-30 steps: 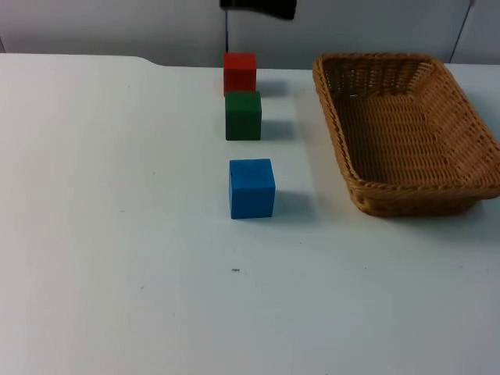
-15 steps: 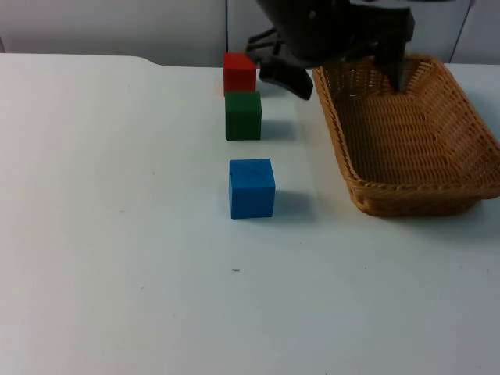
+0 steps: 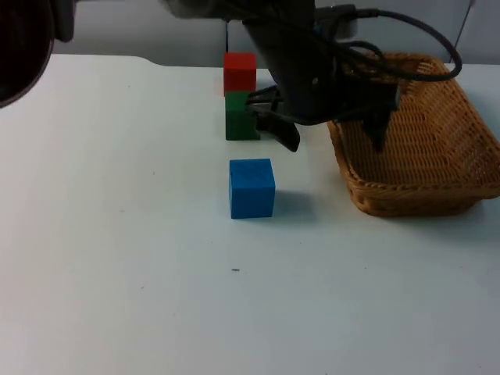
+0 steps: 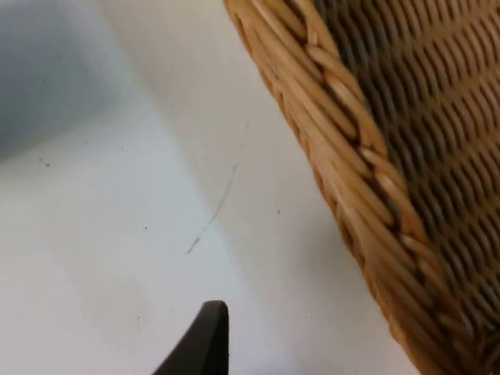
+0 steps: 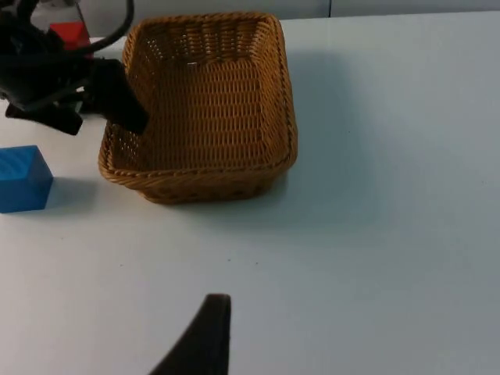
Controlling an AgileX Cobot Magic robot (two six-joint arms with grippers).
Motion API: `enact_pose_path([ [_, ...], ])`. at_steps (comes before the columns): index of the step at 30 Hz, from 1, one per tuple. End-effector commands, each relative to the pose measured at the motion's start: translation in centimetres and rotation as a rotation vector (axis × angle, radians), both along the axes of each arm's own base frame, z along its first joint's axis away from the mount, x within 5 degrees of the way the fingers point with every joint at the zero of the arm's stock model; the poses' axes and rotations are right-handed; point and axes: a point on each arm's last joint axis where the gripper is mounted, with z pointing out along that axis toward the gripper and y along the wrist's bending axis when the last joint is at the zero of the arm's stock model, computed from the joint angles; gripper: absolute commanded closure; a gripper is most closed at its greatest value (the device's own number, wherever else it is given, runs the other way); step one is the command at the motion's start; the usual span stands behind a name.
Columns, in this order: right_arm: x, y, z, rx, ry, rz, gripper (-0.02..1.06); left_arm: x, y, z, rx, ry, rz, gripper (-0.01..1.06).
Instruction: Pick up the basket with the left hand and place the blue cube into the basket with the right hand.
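Straddling the basket [image 3: 414, 133] rim with our left gripper [image 3: 332, 137], jaws spread, we are leaving the blue cube [image 3: 251, 188] untouched on the surface [image 3: 117, 234] while our right gripper waits aside, jaws open.

Basket [image 3: 437, 148]: tan-brown wicker, woven pattern, with a braided rim. Cube nearest the camera [image 3: 251, 188]: blue. Middle cube [image 3: 238, 121]: dark green. Rear cube [image 3: 239, 72]: red. Surface [image 3: 117, 234]: white, plain. Left gripper [image 3: 332, 129]: black. Partition wall [image 3: 141, 27]: grey.
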Motion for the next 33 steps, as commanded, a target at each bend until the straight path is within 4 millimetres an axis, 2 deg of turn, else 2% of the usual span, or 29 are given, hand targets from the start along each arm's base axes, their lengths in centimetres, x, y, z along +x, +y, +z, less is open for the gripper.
enact_pose_path([
  [1,0.1,-0.1,-0.2,-0.004,-0.004,-0.012,0.0,-0.2,-0.5,-0.3,-0.008,0.005,0.002,0.0],
  [4,0.1,-0.1,-0.2,-0.005,-0.004,-0.013,0.0,-0.4,-0.7,-1.0,-0.004,0.02,0.002,0.0],
  [16,0.1,-0.1,-0.2,-0.005,-0.004,-0.013,0.0,-0.7,-1.7,-1.3,-0.026,-0.009,-0.002,0.01],
  [29,0.1,-0.1,-0.2,-0.005,-0.004,-0.013,0.0,-0.7,-1.8,-2.9,-0.022,0.018,0.02,0.01],
  [33,0.1,-0.1,-0.2,-0.005,-0.004,-0.013,0.0,-0.6,-1.8,-2.8,-0.029,0.022,0.037,0.09],
])
